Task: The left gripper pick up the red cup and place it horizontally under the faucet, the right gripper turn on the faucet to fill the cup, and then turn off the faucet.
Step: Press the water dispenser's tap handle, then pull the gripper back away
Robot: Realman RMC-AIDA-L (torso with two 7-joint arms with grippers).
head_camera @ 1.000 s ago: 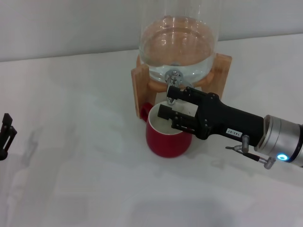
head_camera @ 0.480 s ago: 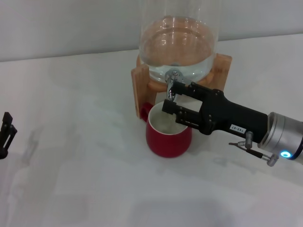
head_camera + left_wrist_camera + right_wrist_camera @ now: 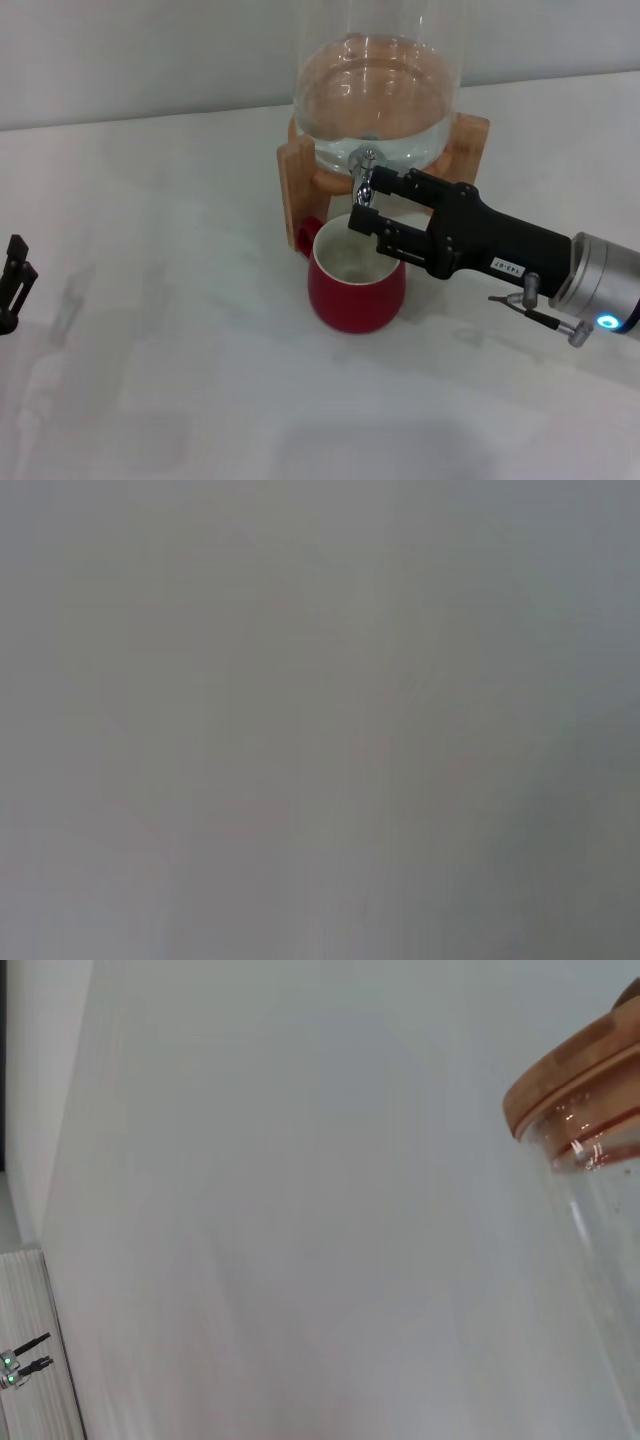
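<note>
Right claw [image 3: 365,205]: black, two-fingered, on a long black body with a silver wrist and blue light. It reaches in from the right edge of the surface [image 3: 180,330] to the faucet [image 3: 362,172]. Upper finger lies against the spigot, lower finger sits over the cup mouth; the two stand wide apart. They do not clamp the lever.

White label [image 3: 508,266] on the claw body: printed characters present, too small to read.

Faucet: chrome, projecting from the clear glass jar [image 3: 375,85], which holds water and sits on a wooden stand [image 3: 293,190] near the far edge of the surface.

Red cup [image 3: 356,273]: upright, directly below the spigot, just before the stand; white interior, handle toward the stand's left post.

Left claw [image 3: 14,283]: at the left edge of the surface, well apart from the cup, holding nothing; finger spacing cannot be told.

Change from one second ago: the right claw has shifted slightly, staying at spigot level. Cup, jar and left claw unchanged.
</note>
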